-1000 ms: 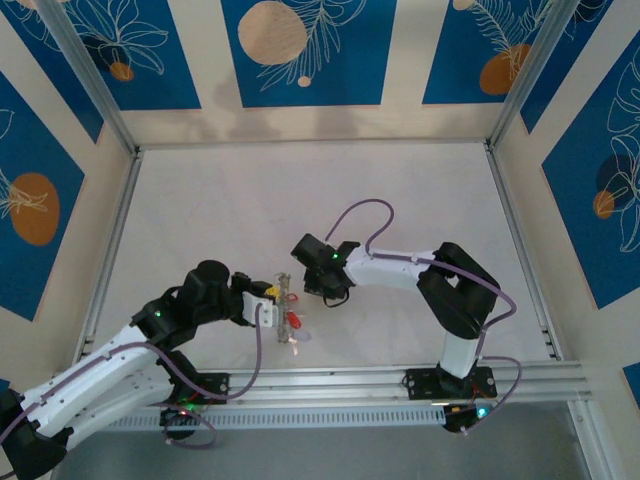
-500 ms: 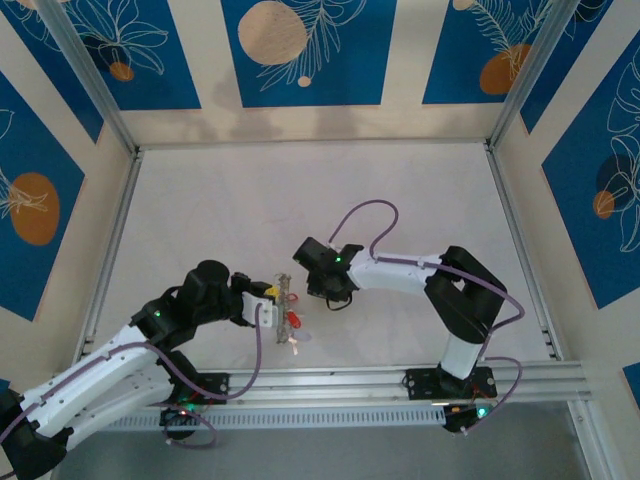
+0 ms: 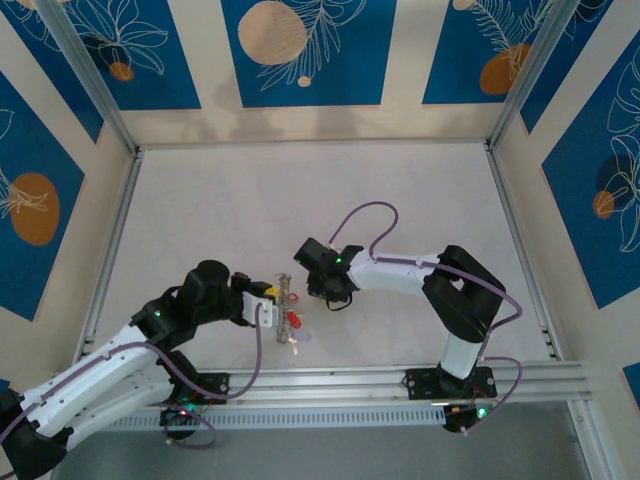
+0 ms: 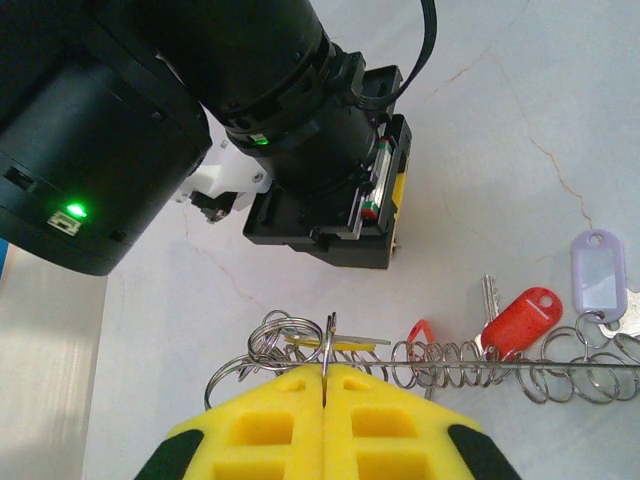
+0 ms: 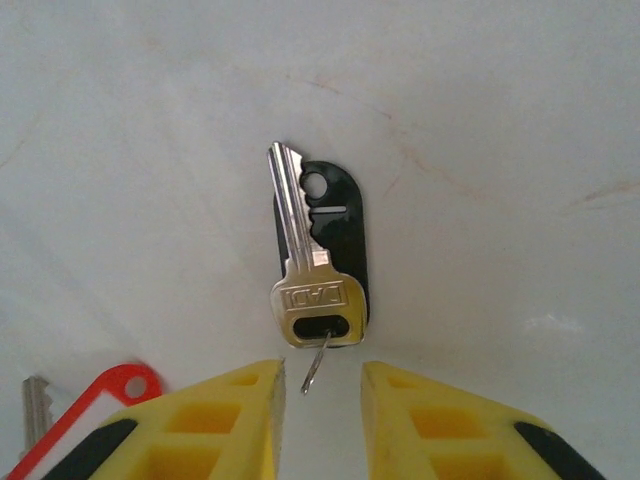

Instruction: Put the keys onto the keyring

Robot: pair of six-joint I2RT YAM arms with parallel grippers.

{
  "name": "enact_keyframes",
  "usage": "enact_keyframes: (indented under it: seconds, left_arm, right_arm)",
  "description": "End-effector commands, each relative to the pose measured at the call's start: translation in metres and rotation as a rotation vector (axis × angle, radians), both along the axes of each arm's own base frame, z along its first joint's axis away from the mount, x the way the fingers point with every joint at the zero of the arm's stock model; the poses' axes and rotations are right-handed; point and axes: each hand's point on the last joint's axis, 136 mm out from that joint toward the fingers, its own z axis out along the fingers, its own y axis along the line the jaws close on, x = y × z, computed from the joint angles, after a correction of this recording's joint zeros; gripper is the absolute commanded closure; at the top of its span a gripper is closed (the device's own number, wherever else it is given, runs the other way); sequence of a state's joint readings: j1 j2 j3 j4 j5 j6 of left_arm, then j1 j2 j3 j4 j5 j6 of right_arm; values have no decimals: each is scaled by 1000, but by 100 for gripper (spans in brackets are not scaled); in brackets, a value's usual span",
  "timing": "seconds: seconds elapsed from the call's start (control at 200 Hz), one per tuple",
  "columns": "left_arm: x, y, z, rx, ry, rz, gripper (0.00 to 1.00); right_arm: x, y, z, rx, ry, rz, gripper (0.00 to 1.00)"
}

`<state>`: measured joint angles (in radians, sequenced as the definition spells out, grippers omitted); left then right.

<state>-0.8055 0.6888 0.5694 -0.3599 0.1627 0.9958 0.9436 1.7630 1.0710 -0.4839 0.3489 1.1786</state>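
we've got the left gripper (image 4: 327, 382) clamped on the thin grey wire keyring (image 4: 329, 340) by the near edge of the tabletop (image 3: 300, 200) to steady it, right gripper (image 5: 318, 400) narrowly open, empty, straddling the silver black-tagged key (image 5: 313, 298).

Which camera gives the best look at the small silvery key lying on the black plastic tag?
The right wrist view: the silvery key lies flat on its black tag, sharp and close, just ahead of the right gripper. From overhead and the left wrist, that gripper's body hides it.
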Motion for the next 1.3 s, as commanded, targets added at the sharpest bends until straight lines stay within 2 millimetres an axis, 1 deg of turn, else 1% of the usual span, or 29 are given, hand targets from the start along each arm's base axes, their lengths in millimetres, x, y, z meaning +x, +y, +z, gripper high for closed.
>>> enact_keyframes:
  seconds: [0.0, 0.075, 0.115, 0.22, 0.3, 0.42, 0.435, 0.445, 0.46, 0.555, 0.655, 0.685, 0.825, 0.9, 0.955, 1.065, 1.15, 1.23, 1.29]
  left_arm:
    - [2, -4, 23, -51, -27, 0, 100]
    - [2, -4, 22, -49, -29, -1, 100]
    - [2, -4, 22, -49, -29, 2, 100]
    - [2, -4, 22, -49, -28, 1, 100]
    - [2, -3, 22, -48, -29, 3, 100]
    - [1, -3, 23, -49, -31, 3, 100]
    - [1, -3, 23, -49, -31, 2, 100]
    - [1, -3, 23, -48, -31, 2, 100]
    - [2, -3, 23, -49, -31, 3, 100]
    - [1, -3, 22, -47, -28, 1, 100]
    - [1, -3, 23, -48, -29, 1, 100]
    - [1, -3, 24, -49, -30, 1, 100]
    - [1, -2, 24, -52, -32, 1, 100]
    - [0, -3, 24, -53, -28, -3, 100]
    - [-2, -4, 25, -57, -23, -11, 100]
    - [-4, -5, 24, -59, -13, -22, 100]
    - [-1, -6, 27, -75, -19, -9, 100]
    - [-1, -7, 31, -95, -21, -9, 100]
    - [-3, -8, 32, -107, -17, -18, 100]
  right_arm:
    - [-2, -1, -8, -9, 42, -18, 72]
    - [-2, -1, -11, -10, 52, -21, 74]
    - [-2, -1, -11, -11, 50, -22, 76]
    - [-1, -1, -10, -15, 47, -18, 77]
    - [-1, -1, -10, -16, 45, -19, 80]
    - [1, -3, -9, -45, 19, -9, 81]
    - [1, -4, -9, -51, 15, -7, 83]
    - [2, -4, -9, -57, 10, -4, 86]
    - [2, -4, -9, -63, 5, 1, 88]
    - [1, -2, -11, -85, -2, 18, 92]
    - [2, 0, -6, -104, -26, 36, 96]
    - [3, 0, -4, -112, -38, 43, 100]
    - [5, 6, 12, -112, -108, 110, 100]
    - [4, 17, 24, -64, -168, 249, 100]
    - [2, 21, 36, -34, -230, 363, 100]
    - [0, 12, 56, -6, -366, 472, 100]
    - [-10, 16, 74, 125, -486, 603, 100]
    - [-16, 11, 95, 225, -609, 675, 100]
    - [-20, 6, 111, 260, -721, 738, 100]
